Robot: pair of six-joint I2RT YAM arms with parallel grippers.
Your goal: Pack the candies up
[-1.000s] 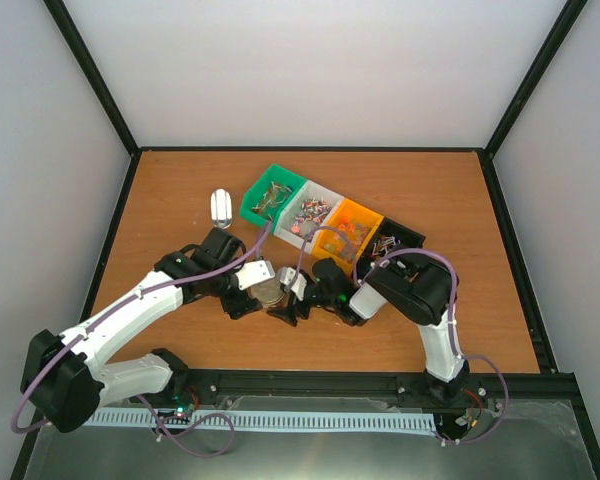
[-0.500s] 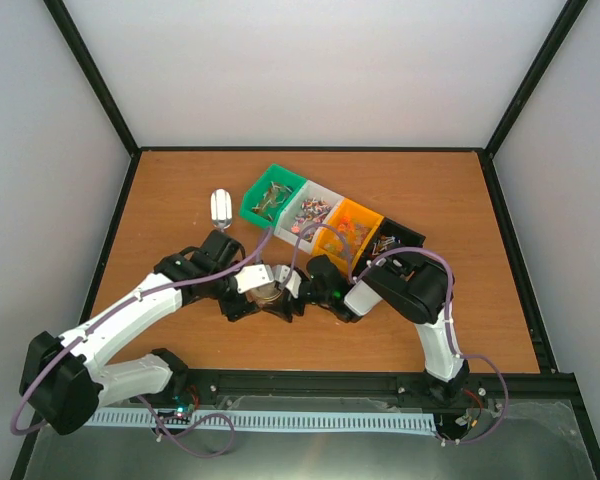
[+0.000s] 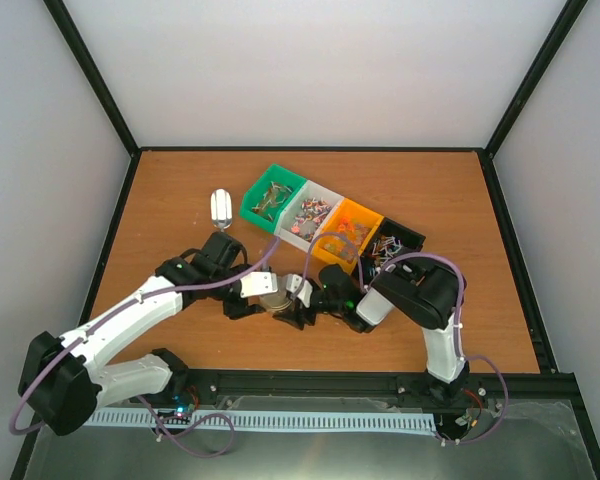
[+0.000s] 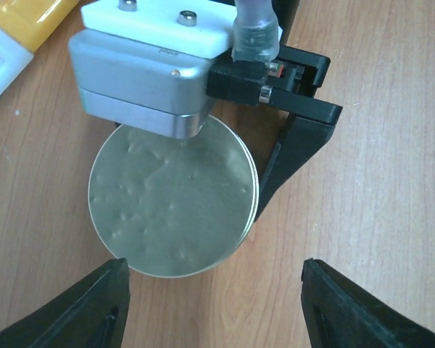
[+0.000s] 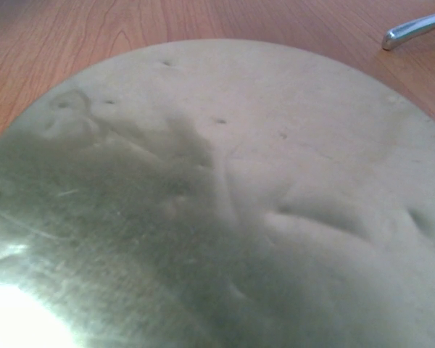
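Four bins [image 3: 252, 203] hold candies [image 3: 308, 214] beyond left gripper [image 4: 214, 304], jaws apart facing tin [image 4: 172, 206]; right gripper [image 3: 294, 303] closed on tin.

No legible text is showing anywhere. A tiny grey mark on the white plate [image 4: 156, 32] atop the right gripper [image 3: 292, 300] is blurring out. The round metal lid [image 4: 172, 206] is showing none.

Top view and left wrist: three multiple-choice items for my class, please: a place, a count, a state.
1. Where is the scoop? A in the green bin; B on the table, left of the bins; C in the orange bin.
2. How many bins stand in the row? A two; B six; C four.
3. The left gripper is: A open; B shut on the scoop; C shut on a candy.
Key: B, it lies on bare wood; C, green, white, orange, black; A, its fingers stand wide apart.
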